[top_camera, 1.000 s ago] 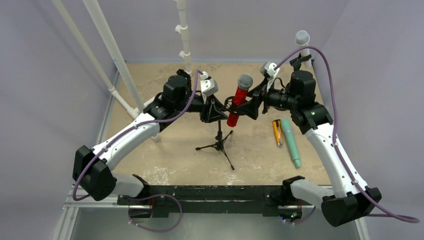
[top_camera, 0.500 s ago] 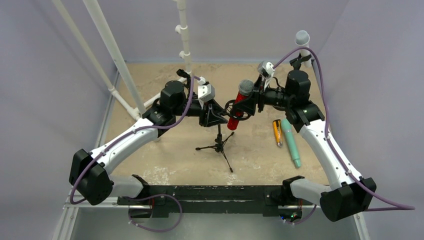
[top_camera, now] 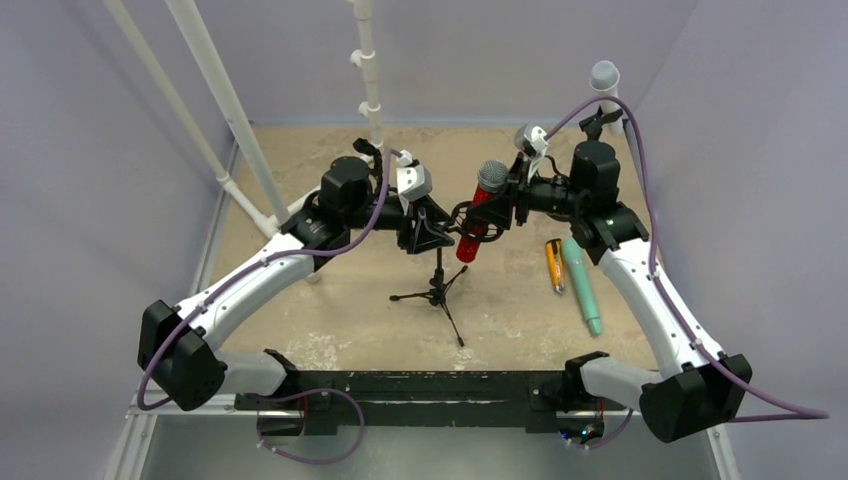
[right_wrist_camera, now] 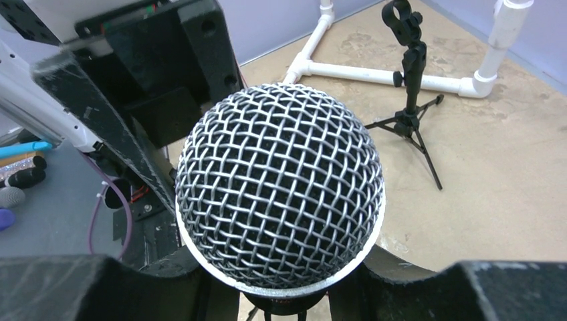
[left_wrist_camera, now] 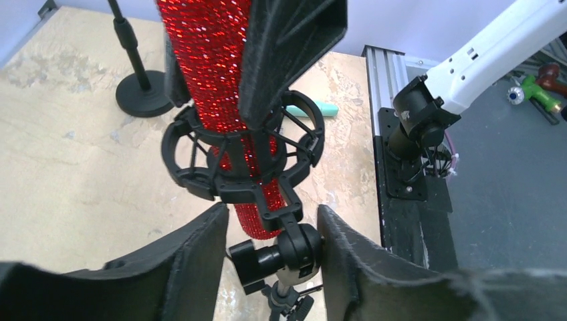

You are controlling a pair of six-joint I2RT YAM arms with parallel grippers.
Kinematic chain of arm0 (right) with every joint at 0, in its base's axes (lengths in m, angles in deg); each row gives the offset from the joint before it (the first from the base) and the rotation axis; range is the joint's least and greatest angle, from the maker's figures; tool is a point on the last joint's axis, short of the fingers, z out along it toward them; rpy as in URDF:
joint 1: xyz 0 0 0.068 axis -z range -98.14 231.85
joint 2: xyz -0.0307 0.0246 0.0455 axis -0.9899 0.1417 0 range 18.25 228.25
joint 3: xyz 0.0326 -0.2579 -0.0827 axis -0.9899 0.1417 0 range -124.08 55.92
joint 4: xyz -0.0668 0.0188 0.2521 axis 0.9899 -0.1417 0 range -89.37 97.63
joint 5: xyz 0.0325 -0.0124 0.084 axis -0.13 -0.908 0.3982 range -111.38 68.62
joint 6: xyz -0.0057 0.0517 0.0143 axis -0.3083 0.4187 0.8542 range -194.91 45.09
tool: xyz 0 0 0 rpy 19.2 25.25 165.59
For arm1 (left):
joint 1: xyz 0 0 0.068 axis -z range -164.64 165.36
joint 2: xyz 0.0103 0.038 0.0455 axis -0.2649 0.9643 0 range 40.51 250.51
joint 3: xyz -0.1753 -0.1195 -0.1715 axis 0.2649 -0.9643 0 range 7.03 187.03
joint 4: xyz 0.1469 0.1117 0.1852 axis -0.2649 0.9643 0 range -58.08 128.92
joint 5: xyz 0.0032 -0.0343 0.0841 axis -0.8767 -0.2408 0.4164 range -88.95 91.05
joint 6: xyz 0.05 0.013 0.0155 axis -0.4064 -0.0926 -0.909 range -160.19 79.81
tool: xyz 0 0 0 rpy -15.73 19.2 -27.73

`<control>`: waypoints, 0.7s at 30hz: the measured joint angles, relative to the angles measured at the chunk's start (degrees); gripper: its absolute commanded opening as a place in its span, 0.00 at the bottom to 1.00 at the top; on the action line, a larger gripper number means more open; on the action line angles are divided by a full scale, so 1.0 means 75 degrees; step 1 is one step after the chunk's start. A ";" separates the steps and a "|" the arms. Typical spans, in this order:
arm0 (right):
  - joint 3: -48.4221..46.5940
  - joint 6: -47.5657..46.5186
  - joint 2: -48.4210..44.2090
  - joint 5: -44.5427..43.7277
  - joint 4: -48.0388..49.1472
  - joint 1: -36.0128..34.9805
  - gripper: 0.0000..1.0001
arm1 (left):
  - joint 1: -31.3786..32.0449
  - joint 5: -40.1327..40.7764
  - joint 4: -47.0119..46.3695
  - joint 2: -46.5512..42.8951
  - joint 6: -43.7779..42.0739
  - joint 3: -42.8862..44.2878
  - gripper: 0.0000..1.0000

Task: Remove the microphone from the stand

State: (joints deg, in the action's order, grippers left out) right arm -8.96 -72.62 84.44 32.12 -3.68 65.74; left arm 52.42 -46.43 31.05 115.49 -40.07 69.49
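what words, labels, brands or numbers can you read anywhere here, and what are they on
None can be read.
The orange pen has dark marks, too small to read.
The red microphone, its stand and the teal microphone show no lettering.

The bench [top_camera: 330, 310] is a tan, scuffed board filling the middle of the frame; a black tripod stand [top_camera: 437, 292] plants its feet at the centre; to its right a teal microphone [top_camera: 582, 285] and a shorter orange item [top_camera: 553, 265] lie side by side; a white pipe frame [top_camera: 240, 195] rests at upper left.
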 measured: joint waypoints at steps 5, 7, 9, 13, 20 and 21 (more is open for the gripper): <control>0.0000 -0.0230 -0.0035 0.0000 -0.0230 0.0000 0.00 | 0.0000 0.0353 0.0863 0.0076 -0.0192 0.0685 0.62; 0.0000 -0.0323 -0.0082 0.0000 -0.0300 0.0000 0.00 | 0.0020 0.0431 0.1093 0.0117 -0.0236 0.0927 0.64; -0.0006 -0.0399 -0.0099 0.0000 -0.0382 0.0000 0.00 | 0.0058 0.0513 0.1291 0.0152 -0.0306 0.1096 0.65; -0.0079 -0.0487 -0.0102 0.0000 -0.0554 0.0000 0.00 | 0.0184 0.0664 0.1585 0.0233 -0.0382 0.1271 0.63; -0.0283 -0.0603 -0.0099 -0.0076 -0.0956 0.0020 0.00 | 0.0420 0.0950 0.1990 0.0463 -0.0527 0.1626 0.38; -0.0321 -0.0632 -0.0096 -0.0122 -0.1000 0.0020 0.00 | 0.0420 0.0968 0.2025 0.0463 -0.0548 0.1638 0.32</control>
State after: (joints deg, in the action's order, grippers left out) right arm -11.37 -77.37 83.72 31.20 -11.18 65.89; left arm 55.56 -39.18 46.24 118.96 -44.17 81.77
